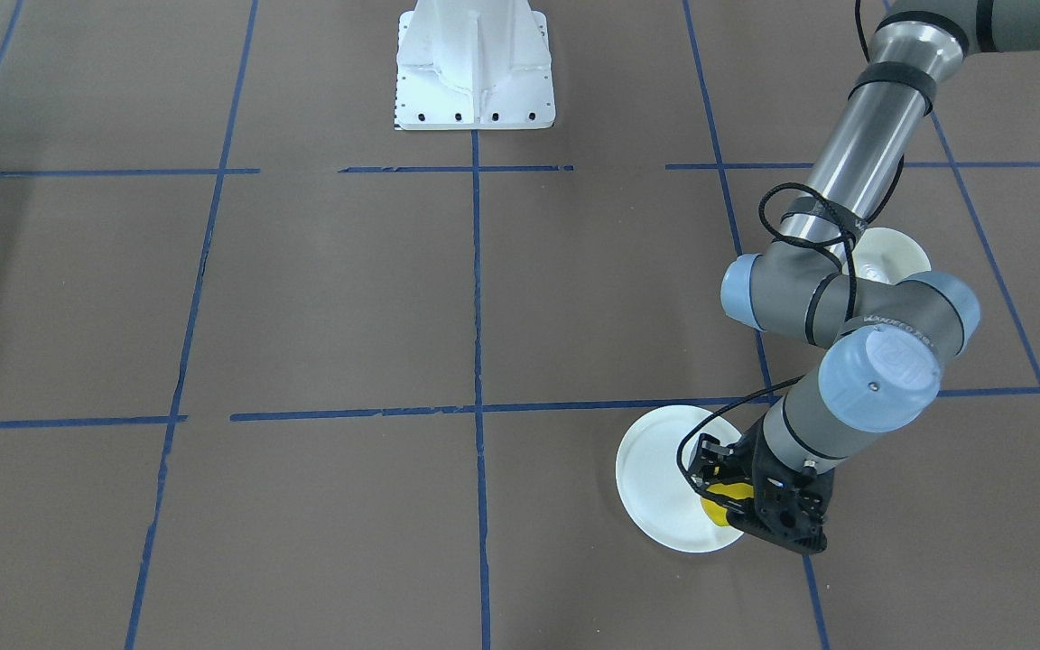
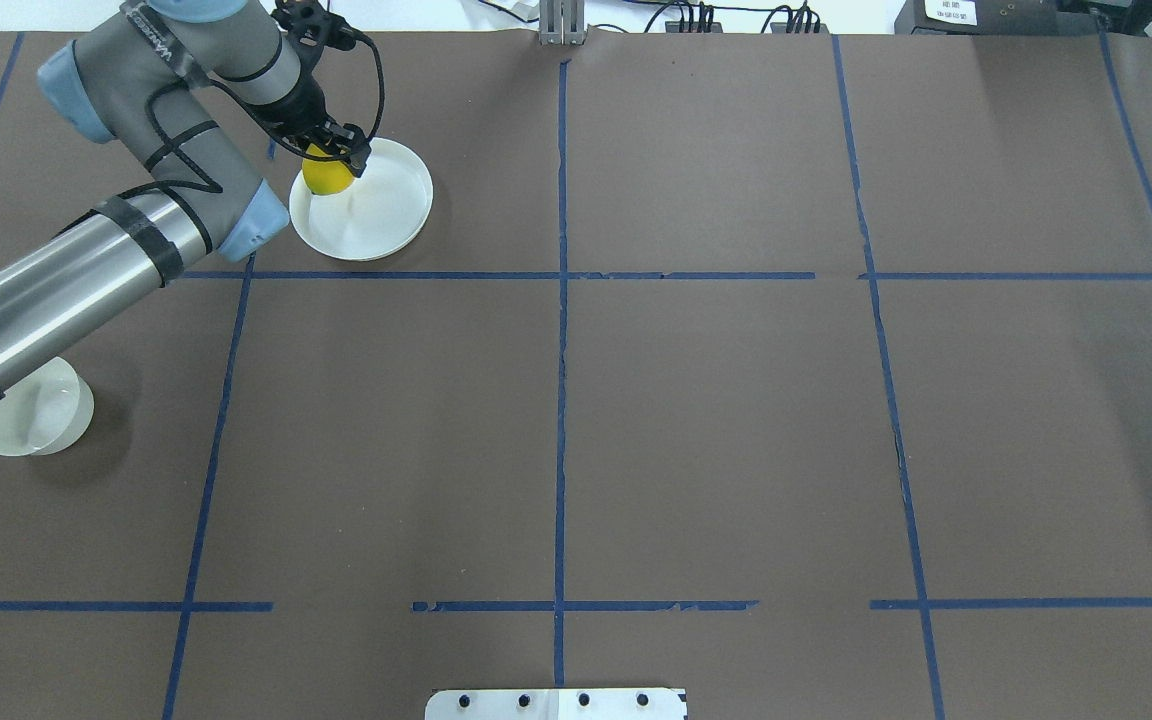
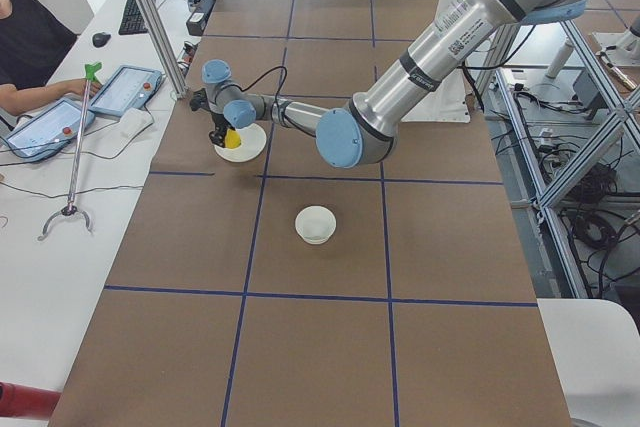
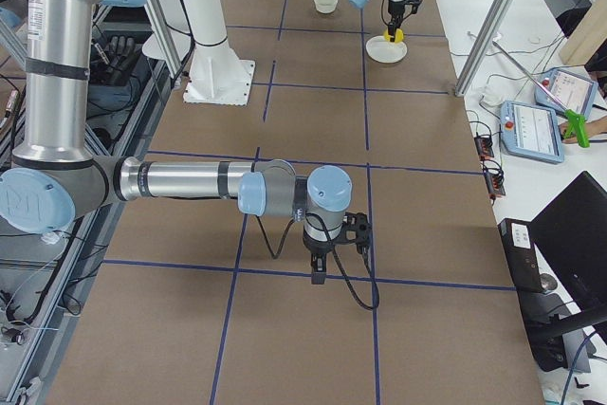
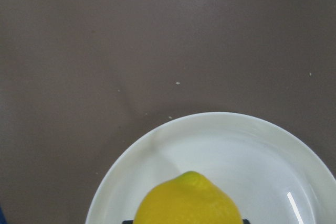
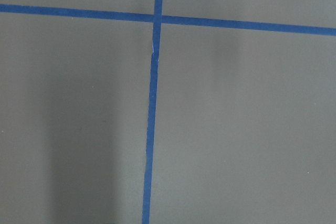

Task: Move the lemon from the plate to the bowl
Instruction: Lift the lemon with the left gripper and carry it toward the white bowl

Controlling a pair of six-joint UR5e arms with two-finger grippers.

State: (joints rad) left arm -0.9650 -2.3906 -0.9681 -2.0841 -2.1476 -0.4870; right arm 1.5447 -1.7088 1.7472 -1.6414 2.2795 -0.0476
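Observation:
The yellow lemon (image 2: 326, 174) sits between the fingers of my left gripper (image 2: 332, 160), which is shut on it over the flat white plate (image 2: 376, 205). In the left wrist view the lemon (image 5: 188, 202) fills the bottom middle with the plate (image 5: 262, 156) below it. The side views show the lemon (image 3: 232, 142) hanging just above the plate. The small deep bowl (image 2: 34, 416) stands apart, partly under my left forearm. My right gripper (image 4: 319, 278) shows only in the exterior right view, pointing down at bare table; I cannot tell if it is open.
The brown table is marked with blue tape lines (image 2: 560, 300). The white robot base (image 1: 475, 72) stands at the table's edge. An aluminium post (image 3: 150, 17) rises near the plate. Tablets and an operator (image 3: 30, 37) are at the side bench.

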